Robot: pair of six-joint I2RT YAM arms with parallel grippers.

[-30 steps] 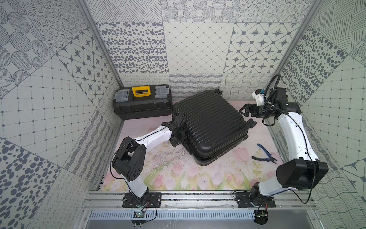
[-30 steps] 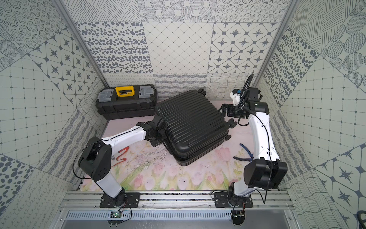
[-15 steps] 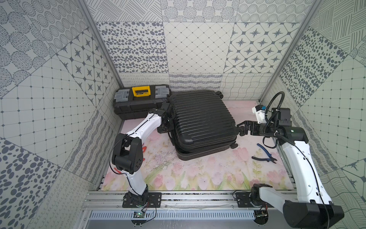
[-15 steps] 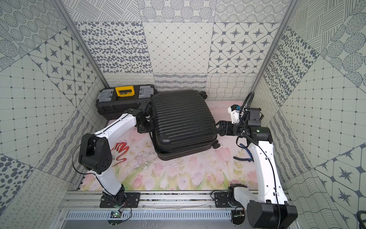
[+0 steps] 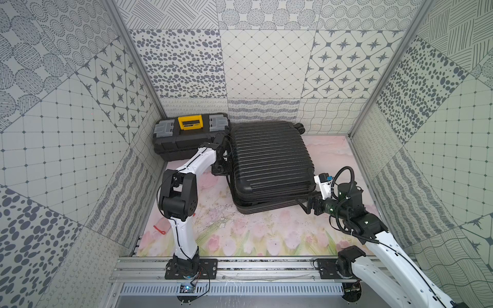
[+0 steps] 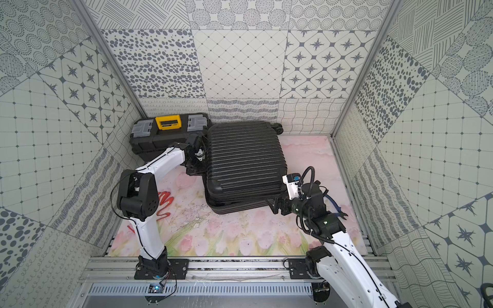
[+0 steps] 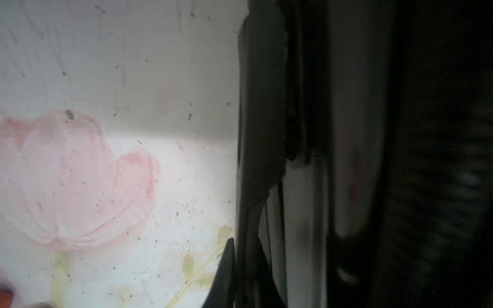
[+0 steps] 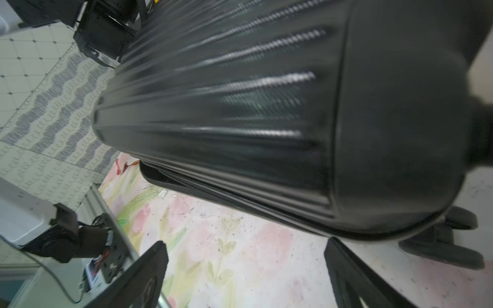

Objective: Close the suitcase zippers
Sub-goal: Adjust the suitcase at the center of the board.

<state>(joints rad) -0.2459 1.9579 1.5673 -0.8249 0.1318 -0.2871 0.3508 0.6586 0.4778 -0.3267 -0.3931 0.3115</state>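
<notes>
Two offset shell halves are shown by the suitcase (image 5: pixel 269 162), flat at far centre, so the zippers (image 8: pixel 213 190) may be jammed. It may be shoved by the wide-spread right gripper (image 8: pixel 248 272) at its near-right corner; the closed left gripper's (image 5: pixel 221 165) hold cannot be told.

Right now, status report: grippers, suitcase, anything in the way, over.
Left gripper shut, between suitcase and toolbox. Right gripper open, empty, off near corner. Suitcase folded shut, near seam looks unzipped.
</notes>
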